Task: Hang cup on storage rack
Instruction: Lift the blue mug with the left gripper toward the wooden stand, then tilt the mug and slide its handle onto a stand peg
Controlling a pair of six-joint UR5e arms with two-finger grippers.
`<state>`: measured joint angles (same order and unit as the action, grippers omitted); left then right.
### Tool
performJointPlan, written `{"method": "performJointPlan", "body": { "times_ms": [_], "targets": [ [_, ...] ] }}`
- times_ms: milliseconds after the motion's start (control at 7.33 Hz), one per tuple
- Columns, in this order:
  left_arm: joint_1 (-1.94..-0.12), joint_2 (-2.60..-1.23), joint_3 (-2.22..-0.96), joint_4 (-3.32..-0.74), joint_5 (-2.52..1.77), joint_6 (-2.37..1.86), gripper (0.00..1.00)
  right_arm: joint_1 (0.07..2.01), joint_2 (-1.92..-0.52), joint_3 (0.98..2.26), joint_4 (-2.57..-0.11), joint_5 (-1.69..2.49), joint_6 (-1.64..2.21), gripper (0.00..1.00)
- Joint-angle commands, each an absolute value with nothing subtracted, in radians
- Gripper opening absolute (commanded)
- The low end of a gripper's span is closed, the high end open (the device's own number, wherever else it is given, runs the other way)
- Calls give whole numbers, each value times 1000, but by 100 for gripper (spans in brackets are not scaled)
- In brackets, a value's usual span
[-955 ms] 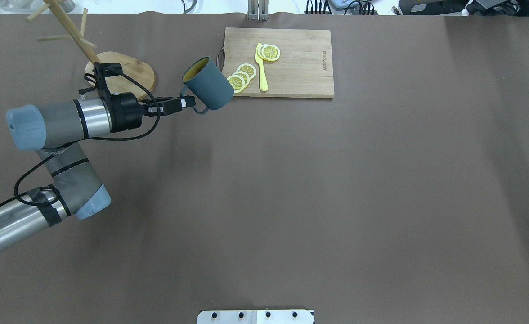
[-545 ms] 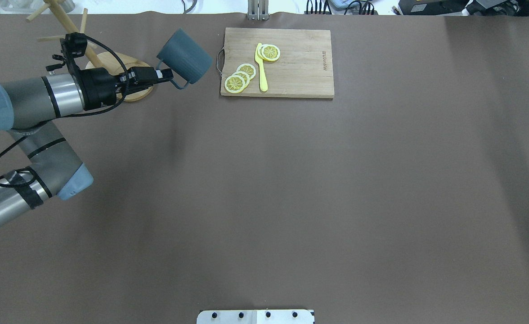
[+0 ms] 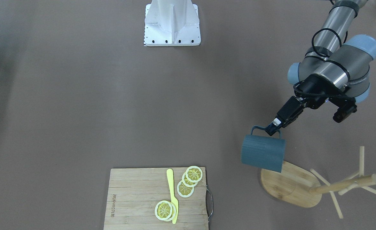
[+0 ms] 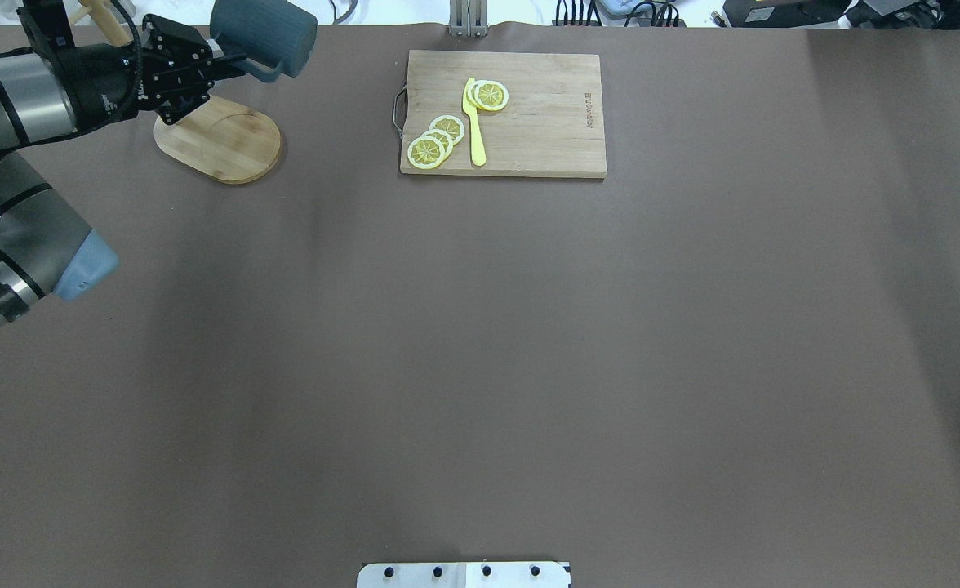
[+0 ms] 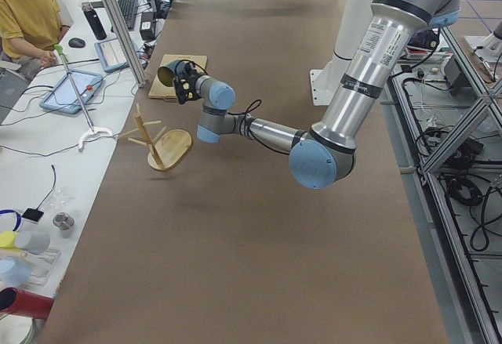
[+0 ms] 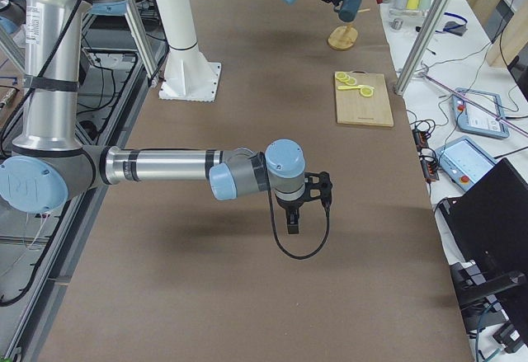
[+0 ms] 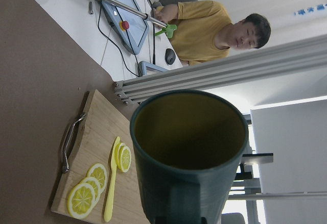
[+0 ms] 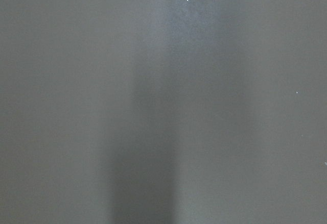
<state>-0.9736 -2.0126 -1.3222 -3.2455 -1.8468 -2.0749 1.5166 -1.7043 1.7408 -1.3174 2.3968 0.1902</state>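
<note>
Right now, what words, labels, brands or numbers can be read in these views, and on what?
Nothing can be quoted.
On the board: a burnt-in brand mark along one edge, too small to read.
On the left arm: a printed label, blurred.
On the cup: no lettering on the sides shown.

Storage rack point(image 4: 219, 143) post — mostly hidden behind left arm point(image 4: 15, 102).
</note>
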Motion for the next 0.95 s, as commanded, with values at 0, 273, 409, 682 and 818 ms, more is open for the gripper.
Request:
{"method": "performJointPlan", "body": {
  "times_ms": [0, 273, 409, 682, 818],
  "targets": [
    [-983, -2017, -1306, -3243, -1705, -2327, 0, 1505, -1698, 1741, -1305, 2401, 190, 100],
    [-982, -2040, -1244, -3238, -1625, -2429, 0, 1487, -1691, 1740, -1305, 2401, 192, 100],
    [-982, -2042, -1238, -3238, -1605, -2472, 0, 1470, -1686, 1740, -1305, 2399, 193, 100],
    [-982, -2037, -1233, -3237, -1553, -2598, 0, 1463, -1680, 1738, -1305, 2392, 192, 100],
    [-983, -2036, -1230, -3237, -1546, -2635, 0, 1459, -1678, 1740, -1305, 2393, 192, 100]
  ]
}}
